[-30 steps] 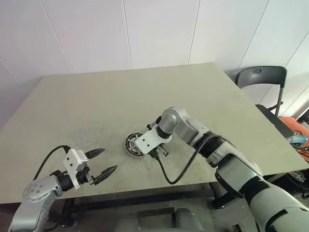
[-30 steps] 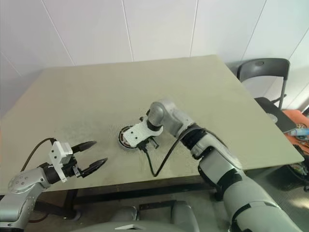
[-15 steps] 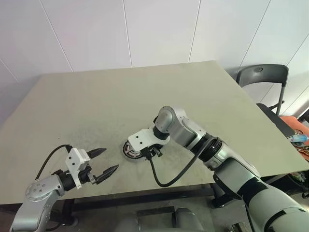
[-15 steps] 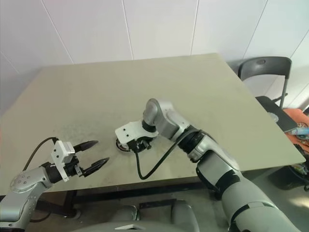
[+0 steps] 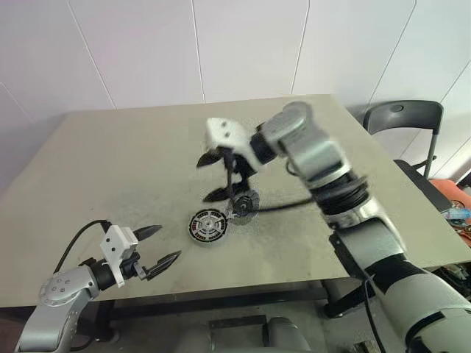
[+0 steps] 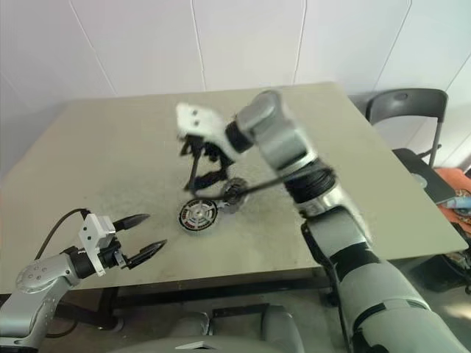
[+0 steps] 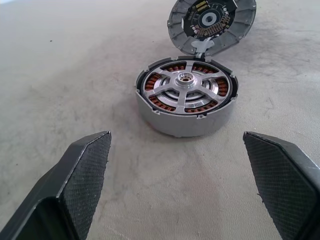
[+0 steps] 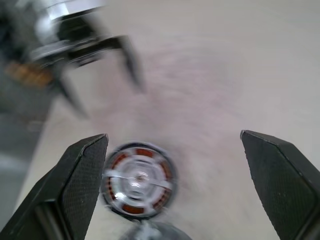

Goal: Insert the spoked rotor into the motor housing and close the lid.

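Observation:
The motor housing [image 7: 186, 117], a short silver cup, stands on the table [image 5: 110, 162] toward its front middle. Inside it lies the spoked rotor [image 7: 185, 80], silver spokes and hub over coppery windings. The lid [image 7: 210, 22] stands tilted against the housing's far rim, its dark inner face with gold-yellow marks turned toward the left wrist camera. My right gripper [image 5: 215, 176] hangs open in the air above the housing and lid, holding nothing. My left gripper [image 5: 163, 244] rests open near the table's front left edge, pointing at the housing [image 5: 208, 226] from a short way off.
A black cable [image 5: 283, 206] trails from my right wrist down past the lid [image 5: 245, 204]. A dark chair [image 5: 401, 118] stands off the table's right side, with an orange item [image 5: 449, 193] below it. A white panelled wall runs behind the table.
My right gripper has opened, lifted well up off the housing and turned its wrist. The housing and propped lid now show uncovered. The left gripper has stayed put.

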Motion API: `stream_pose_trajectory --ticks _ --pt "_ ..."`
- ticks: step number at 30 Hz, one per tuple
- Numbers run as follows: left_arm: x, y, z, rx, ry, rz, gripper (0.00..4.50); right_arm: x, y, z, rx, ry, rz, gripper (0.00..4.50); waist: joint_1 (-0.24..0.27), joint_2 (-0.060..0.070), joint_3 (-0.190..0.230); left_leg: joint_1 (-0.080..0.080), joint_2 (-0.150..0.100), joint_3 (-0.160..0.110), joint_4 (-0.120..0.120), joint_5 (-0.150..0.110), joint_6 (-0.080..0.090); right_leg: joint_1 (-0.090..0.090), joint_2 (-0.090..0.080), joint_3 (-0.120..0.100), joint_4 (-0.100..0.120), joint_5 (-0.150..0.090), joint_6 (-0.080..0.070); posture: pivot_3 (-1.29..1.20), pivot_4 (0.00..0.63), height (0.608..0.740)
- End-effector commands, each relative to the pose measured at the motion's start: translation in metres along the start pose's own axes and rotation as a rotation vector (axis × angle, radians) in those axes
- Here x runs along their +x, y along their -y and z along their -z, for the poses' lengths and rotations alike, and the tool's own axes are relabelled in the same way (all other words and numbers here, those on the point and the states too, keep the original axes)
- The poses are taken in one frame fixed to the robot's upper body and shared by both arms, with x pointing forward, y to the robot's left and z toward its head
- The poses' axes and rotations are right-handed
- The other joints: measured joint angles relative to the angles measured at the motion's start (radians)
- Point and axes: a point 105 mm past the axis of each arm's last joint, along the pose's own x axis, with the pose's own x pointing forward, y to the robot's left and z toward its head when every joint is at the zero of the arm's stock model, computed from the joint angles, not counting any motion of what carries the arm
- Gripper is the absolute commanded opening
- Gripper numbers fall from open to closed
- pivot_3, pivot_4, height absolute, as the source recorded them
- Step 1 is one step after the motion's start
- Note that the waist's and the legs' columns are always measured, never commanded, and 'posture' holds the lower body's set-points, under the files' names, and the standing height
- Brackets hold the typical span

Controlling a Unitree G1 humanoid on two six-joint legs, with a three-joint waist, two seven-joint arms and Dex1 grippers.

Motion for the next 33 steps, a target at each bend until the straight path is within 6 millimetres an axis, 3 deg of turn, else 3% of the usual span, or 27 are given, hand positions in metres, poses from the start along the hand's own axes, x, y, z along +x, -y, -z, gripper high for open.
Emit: stream_pose_trajectory --ticks 1,4,7,11,17,21,24,33 --pt "0.001 -0.002 -0.013 0.041 0.025 0.003 4.50 -0.028 0.025 0.038 0.187 0.009 0.181 4.47 0.000 0.000 0.000 0.000 0.000 0.000 0.000 0.000 0.000 0.000 0.000 0.000 0.000 0.000 0.000 0.00 0.000 0.740" --pt "0.002 -0.003 -0.014 0.043 0.024 0.006 4.50 -0.038 0.027 0.070 0.236 -0.038 0.232 4.47 -0.003 0.001 0.000 0.000 0.000 0.001 0.000 0.000 0.000 0.000 0.000 0.000 -0.001 0.000 0.000 0.00 0.000 0.740" --pt "-0.002 0.002 -0.015 -0.047 -0.002 0.076 4.50 -0.051 0.028 0.106 0.266 -0.127 0.299 3.55 -0.009 0.002 0.001 -0.001 0.000 0.001 -0.001 0.000 0.000 -0.001 0.000 0.001 0.000 0.000 0.000 0.00 0.000 0.740" --pt "-0.004 -0.007 -0.016 0.008 0.004 0.033 4.50 -0.062 0.027 0.135 0.252 -0.212 0.329 2.20 -0.009 0.004 0.002 0.000 0.000 0.003 -0.001 0.000 0.000 -0.001 0.000 0.002 -0.001 0.000 0.001 0.00 0.000 0.740" --pt "-0.008 -0.010 -0.011 0.013 0.003 0.015 4.50 -0.052 0.007 0.166 0.219 -0.288 0.234 0.15 -0.006 0.004 0.002 0.000 0.000 0.003 0.000 0.000 0.000 0.000 0.000 0.002 -0.001 -0.001 0.001 0.00 0.000 0.740" --pt "-0.011 -0.012 -0.010 0.009 0.014 -0.017 4.50 -0.042 -0.013 0.176 0.190 -0.311 0.127 0.07 -0.005 0.004 0.002 0.000 0.000 0.003 0.000 0.000 0.000 0.000 0.000 0.002 -0.001 -0.001 0.001 0.00 0.000 0.740" --pt "-0.012 -0.013 -0.010 0.011 0.012 -0.024 4.50 -0.033 -0.020 0.171 0.184 -0.281 0.082 0.07 -0.006 0.004 0.002 0.000 0.000 0.003 0.000 0.000 0.000 0.000 0.000 0.002 -0.001 -0.001 0.001 0.00 0.000 0.740" --pt "-0.010 -0.013 -0.013 0.019 0.014 -0.023 4.50 -0.005 -0.025 0.116 0.117 -0.097 0.015 0.07 -0.003 0.003 0.002 0.000 0.000 0.003 0.001 0.000 0.000 0.001 0.000 0.002 0.000 -0.001 0.001 0.00 0.000 0.740"
